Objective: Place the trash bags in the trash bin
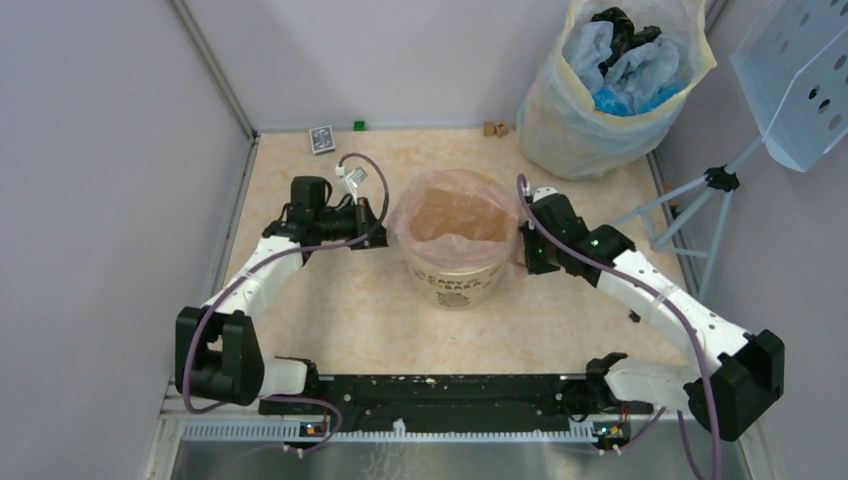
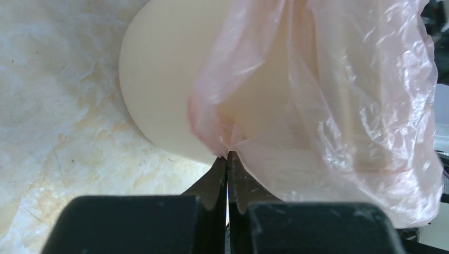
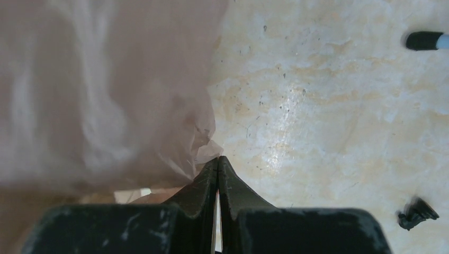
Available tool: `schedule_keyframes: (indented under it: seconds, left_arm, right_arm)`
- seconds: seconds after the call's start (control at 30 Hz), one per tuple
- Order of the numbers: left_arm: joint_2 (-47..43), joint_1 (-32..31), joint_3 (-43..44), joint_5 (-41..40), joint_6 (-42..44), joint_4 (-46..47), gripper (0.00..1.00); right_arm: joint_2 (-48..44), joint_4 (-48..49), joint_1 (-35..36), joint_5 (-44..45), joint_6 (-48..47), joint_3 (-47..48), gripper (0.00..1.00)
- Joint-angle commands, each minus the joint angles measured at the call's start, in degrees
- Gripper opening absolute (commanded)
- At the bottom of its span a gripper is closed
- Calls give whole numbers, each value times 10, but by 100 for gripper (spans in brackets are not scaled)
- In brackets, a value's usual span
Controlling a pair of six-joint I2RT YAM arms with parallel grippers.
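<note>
On either side of the bin (image 1: pixel 455 285), left gripper (image 1: pixel 378 226) and right gripper (image 1: pixel 522 256) each clamp the bag (image 1: pixel 452 205) edge, jaws closed.

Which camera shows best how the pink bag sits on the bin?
Top external: the pink bag lines the bin, draped over its rim. Left wrist shows only crinkled folds against the bin's side; right wrist, just blurred film.

White arms (image 1: pixel 250 275), black joints (image 1: pixel 215 355) and pincers (image 2: pixel 227 159), purple cables (image 1: pixel 350 156).
</note>
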Motion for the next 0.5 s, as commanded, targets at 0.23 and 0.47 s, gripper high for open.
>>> schedule_keyframes:
  seconds: [0.23,0.47]
  left_arm:
    - [48,-1,2,-21,58,-34,0]
    - [99,-1,19,-58,69,-23,0]
  right_arm:
    - [55,92,-14,53,12,-33,0]
    - [-56,108,-33,92,-35,-33,18]
